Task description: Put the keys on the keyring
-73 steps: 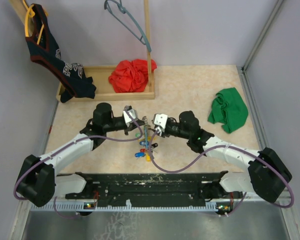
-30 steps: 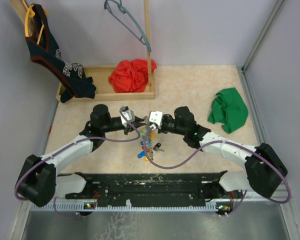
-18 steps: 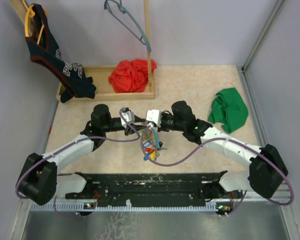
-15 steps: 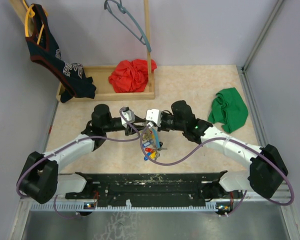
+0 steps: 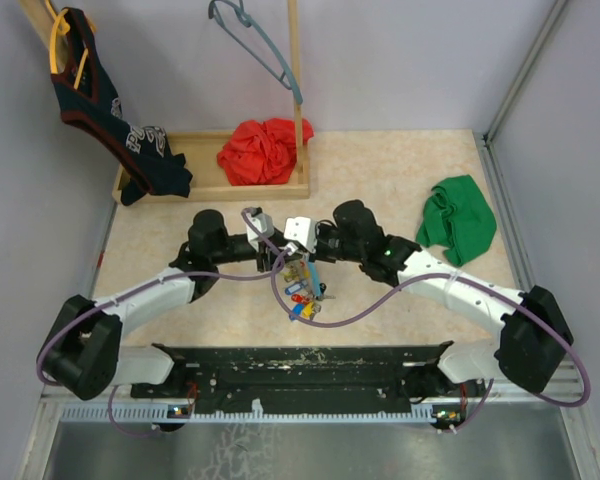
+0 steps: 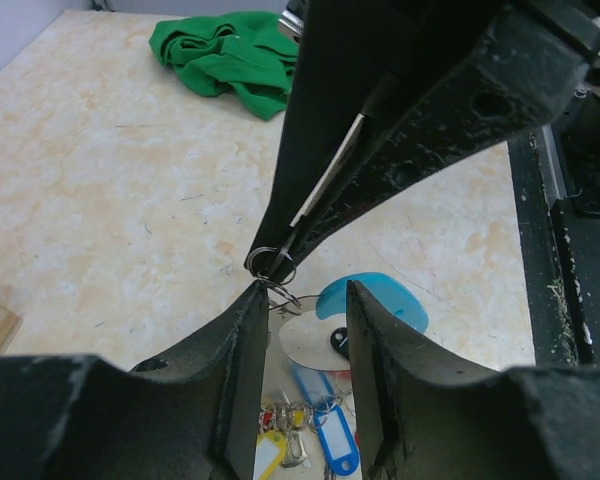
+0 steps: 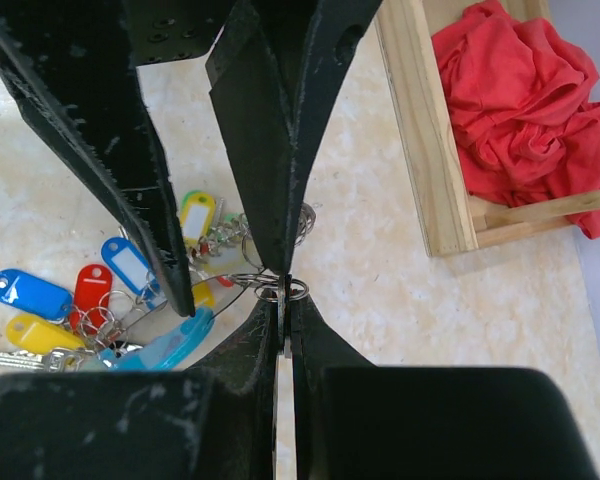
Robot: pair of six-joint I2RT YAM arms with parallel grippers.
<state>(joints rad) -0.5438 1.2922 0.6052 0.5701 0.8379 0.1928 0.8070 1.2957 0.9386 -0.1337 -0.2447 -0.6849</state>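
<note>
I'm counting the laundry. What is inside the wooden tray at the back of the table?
A crumpled red cloth lies at the right end of the wooden tray. A dark garment hanging from the left drapes over the tray's left end, so anything beneath it is hidden.

A beige marbled tabletop point(image 5: 400, 180) is enclosed by plain pale lilac walls point(image 5: 410, 60). A shallow light-wood tray point(image 5: 215, 191) with an upright wooden post point(image 5: 294, 60) is set at the back left, under even light.

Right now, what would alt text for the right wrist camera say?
The right gripper, shut, pinches a small metal ring beside a bunch of keys with coloured tags. The open left gripper faces it, with a red cloth beyond.
</note>
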